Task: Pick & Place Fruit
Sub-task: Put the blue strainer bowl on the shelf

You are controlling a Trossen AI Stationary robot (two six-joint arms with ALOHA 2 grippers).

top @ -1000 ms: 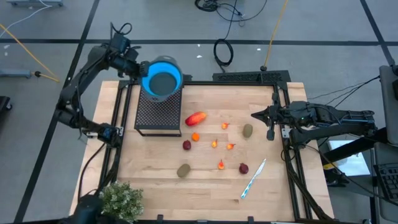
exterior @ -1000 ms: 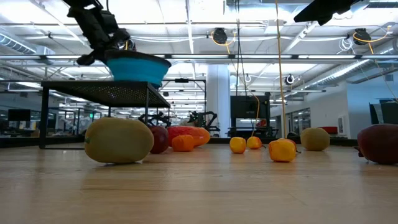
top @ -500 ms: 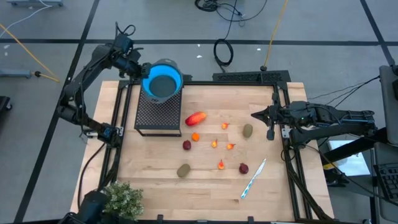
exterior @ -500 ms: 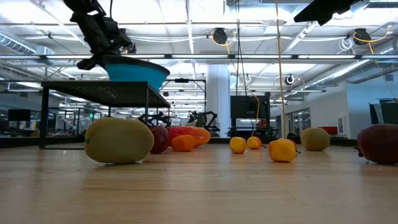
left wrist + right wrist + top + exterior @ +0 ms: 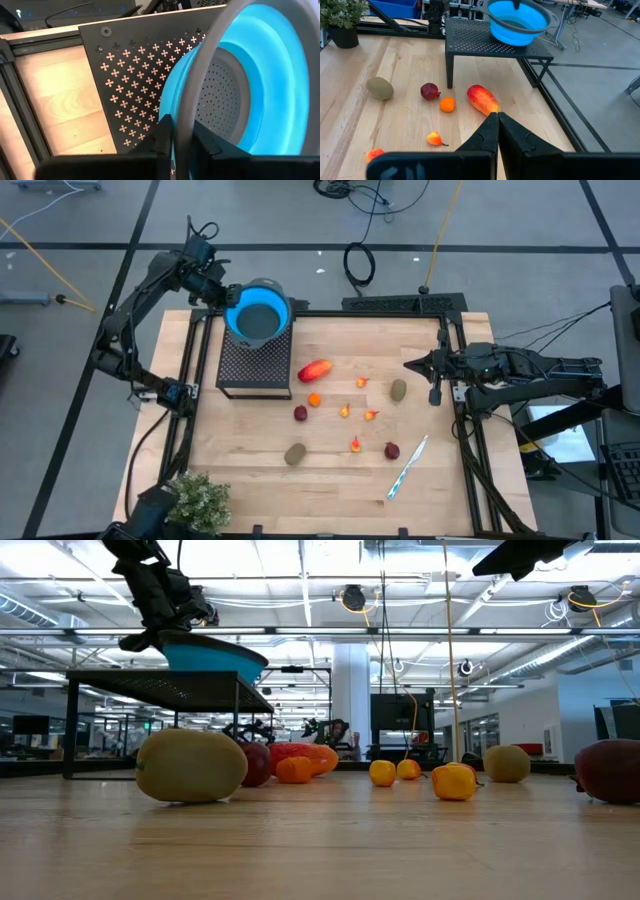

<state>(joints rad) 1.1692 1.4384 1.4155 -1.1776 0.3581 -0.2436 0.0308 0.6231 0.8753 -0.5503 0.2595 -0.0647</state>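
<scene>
**Room and surroundings: condition as observed**

Floor (image 5: 300, 220): grey, marked with dark lines; a coiled black cable (image 5: 359, 264) lies near the table's far edge, and a yellow cord (image 5: 45, 245) crosses at one side. Table top (image 5: 330, 470): light wooden planks in a black metal frame. Beyond the table, the low view shows an open hall: white ceiling beams, strip lighting (image 5: 300, 600), a white column (image 5: 352, 700) and distant desks with equipment.

Overhead looking straight down, low camera level across table (image 5: 320, 850), wrist cameras close, all sharing the blue bowl (image 5: 259, 311)
</scene>
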